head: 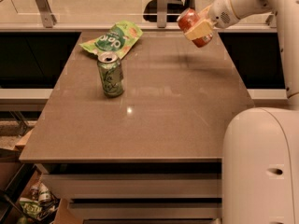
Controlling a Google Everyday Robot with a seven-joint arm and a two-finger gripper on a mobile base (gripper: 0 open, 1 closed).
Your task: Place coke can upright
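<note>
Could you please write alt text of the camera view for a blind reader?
The gripper holds a red-orange aluminium drink can, tilted, above the far right of the brown table. A green drink can stands upright further left, near a green snack bag.
</note>
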